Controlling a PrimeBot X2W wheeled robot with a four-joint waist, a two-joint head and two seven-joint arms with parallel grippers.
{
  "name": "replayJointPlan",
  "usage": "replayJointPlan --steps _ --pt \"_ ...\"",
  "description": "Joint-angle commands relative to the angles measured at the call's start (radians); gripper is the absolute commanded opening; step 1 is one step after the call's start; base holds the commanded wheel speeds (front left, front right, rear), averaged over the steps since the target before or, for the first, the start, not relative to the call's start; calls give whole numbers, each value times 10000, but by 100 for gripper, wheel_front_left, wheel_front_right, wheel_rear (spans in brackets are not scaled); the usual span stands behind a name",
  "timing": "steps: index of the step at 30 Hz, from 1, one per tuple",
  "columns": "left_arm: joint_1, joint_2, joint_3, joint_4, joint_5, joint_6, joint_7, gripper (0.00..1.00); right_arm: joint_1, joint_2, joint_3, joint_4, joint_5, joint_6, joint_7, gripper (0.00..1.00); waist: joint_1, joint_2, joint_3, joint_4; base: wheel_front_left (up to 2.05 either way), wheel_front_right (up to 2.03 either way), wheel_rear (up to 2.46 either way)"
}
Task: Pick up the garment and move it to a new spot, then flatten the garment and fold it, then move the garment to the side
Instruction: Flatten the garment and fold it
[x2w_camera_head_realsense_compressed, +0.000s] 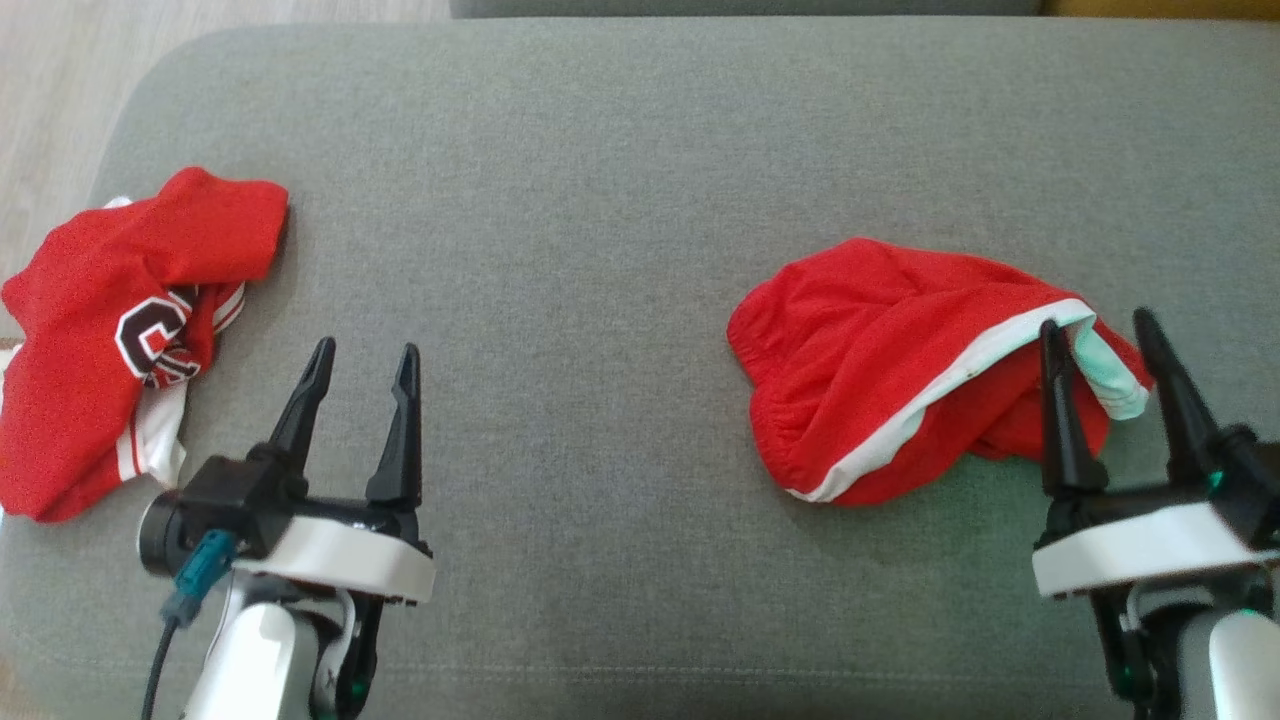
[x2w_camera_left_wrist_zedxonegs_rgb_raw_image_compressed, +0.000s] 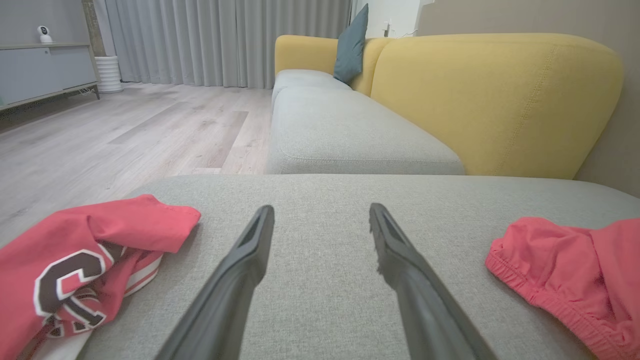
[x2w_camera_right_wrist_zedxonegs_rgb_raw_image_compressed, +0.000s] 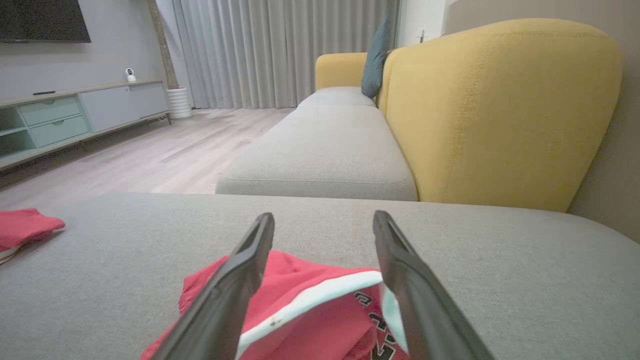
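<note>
Crumpled red shorts with white trim (x2w_camera_head_realsense_compressed: 860, 330) at 3 o'clock on grey fabric cushion (x2w_camera_head_realsense_compressed: 600, 200). Right gripper (x2w_camera_head_realsense_compressed: 1095, 322) spread, straddling trim, pinching nothing; left gripper (x2w_camera_head_realsense_compressed: 366, 348) spread, empty. We fear fingertip snagging loose hem on withdrawal, dragging shorts askew.

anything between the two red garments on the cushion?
The open left gripper, close beside the lettered garment. From there to the white-trimmed garment it's bare grey cushion. Clear in the head view.
</note>
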Motion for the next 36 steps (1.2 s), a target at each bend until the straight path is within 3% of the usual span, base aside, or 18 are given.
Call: replayJointPlan --steps 1,16,20,27,36 --pt "-195 148 393 -335 55 52 -120 100 -91 -56 252 -388 84 42 15 100 0 0 -33 0 0 0 0" --pt "-132 229 246 -495 23 133 -90 100 -70 -50 236 -349 323 42 35 100 0 0 -15 -8 0 0 0" --pt "-340 199 -121 -647 81 -91 57 100 -86 -50 222 -363 373 42 36 100 0 0 90 -23 0 0 0" --pt "-1447 -293 -1976 -531 -220 -1044 1304 100 -279 -50 330 -449 366 42 107 100 0 0 678 -197 0 0 0" --pt "-2860 -593 -4681 260 -1109 -1294 2835 100 -588 -49 539 -334 471 42 64 100 0 0 1315 -805 0 0 0"
